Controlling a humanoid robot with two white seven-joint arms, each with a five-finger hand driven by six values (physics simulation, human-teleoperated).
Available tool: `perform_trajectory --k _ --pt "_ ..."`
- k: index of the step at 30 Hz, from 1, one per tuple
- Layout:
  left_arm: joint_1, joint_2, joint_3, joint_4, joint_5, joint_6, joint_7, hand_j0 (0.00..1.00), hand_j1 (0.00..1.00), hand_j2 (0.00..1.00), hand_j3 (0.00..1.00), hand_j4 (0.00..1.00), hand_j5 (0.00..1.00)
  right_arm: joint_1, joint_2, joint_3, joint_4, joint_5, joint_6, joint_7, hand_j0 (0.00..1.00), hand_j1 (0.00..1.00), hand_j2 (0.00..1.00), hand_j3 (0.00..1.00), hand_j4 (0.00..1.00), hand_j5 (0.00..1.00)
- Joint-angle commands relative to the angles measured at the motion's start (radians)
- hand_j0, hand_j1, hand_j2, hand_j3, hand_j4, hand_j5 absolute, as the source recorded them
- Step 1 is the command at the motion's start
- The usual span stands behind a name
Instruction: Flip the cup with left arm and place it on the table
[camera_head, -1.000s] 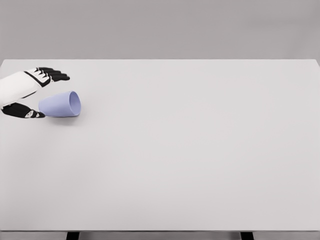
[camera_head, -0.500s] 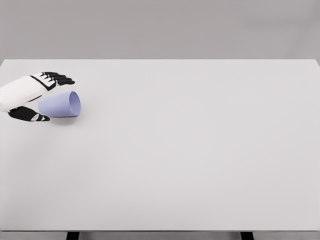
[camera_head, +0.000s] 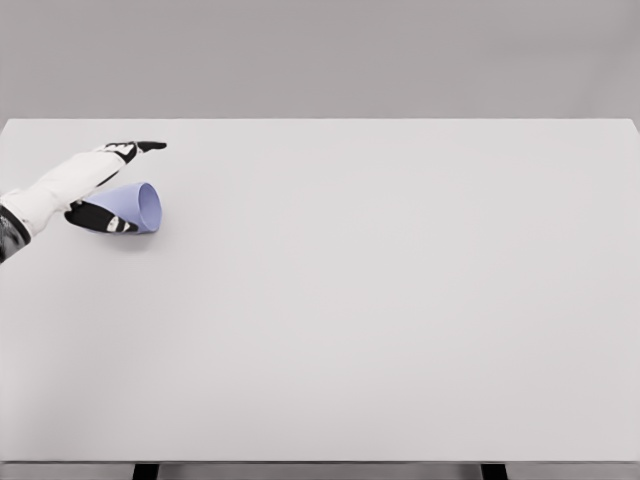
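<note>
A pale lilac cup (camera_head: 138, 205) lies on its side on the white table (camera_head: 380, 290) at the far left, its mouth facing right. My left hand (camera_head: 118, 185) reaches in from the left edge and straddles the cup. The black fingers (camera_head: 140, 148) stretch past it on the far side, and the thumb (camera_head: 100, 219) lies across its near side. The hand is spread around the cup and not closed on it. The cup's base is hidden behind the hand.
The table's left edge is close to the cup. Dark table legs (camera_head: 146, 470) show below the front edge. A plain grey wall is behind.
My left hand has slid to the right over the cup, fingers going further along its far side and the thumb coming onto its near side. The cup has stayed put.
</note>
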Motion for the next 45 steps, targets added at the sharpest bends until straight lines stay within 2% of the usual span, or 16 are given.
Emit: perform_trajectory --k 1,4,13,20,24,45 --pt "0.0 -0.019 -0.018 0.0 -0.002 0.061 0.001 1.0 1.0 1.0 1.0 1.0 1.0 0.0 0.0 0.0 0.0 0.0 0.0 0.0 1.0 1.0 1.0 1.0 1.0 1.0" --pt "-0.002 -0.039 -0.033 0.002 -0.034 0.115 0.001 1.0 1.0 1.0 1.0 1.0 1.0 0.0 0.0 0.0 0.0 0.0 0.0 0.0 1.0 1.0 1.0 1.0 1.0 1.0" --pt "-0.012 -0.046 -0.053 0.026 -0.043 0.201 0.001 1.0 1.0 1.0 1.0 1.0 1.0 0.0 0.0 0.0 0.0 0.0 0.0 0.0 1.0 1.0 1.0 1.0 1.0 1.0" --pt "-0.017 -0.048 -0.055 0.064 -0.051 0.204 0.001 1.0 1.0 1.0 1.0 1.0 1.0 0.0 0.0 0.0 0.0 0.0 0.0 0.0 1.0 1.0 1.0 1.0 1.0 1.0" --pt "-0.044 -0.051 -0.082 0.104 -0.066 0.204 0.001 1.0 1.0 1.0 1.0 1.0 1.0 0.0 0.0 0.0 0.0 0.0 0.0 0.0 1.0 1.0 1.0 1.0 1.0 1.0" --pt "-0.081 -0.082 -0.122 0.166 -0.079 0.202 0.001 1.0 1.0 1.0 1.0 1.0 1.0 0.0 0.0 0.0 0.0 0.0 0.0 0.0 1.0 1.0 1.0 1.0 1.0 1.0"
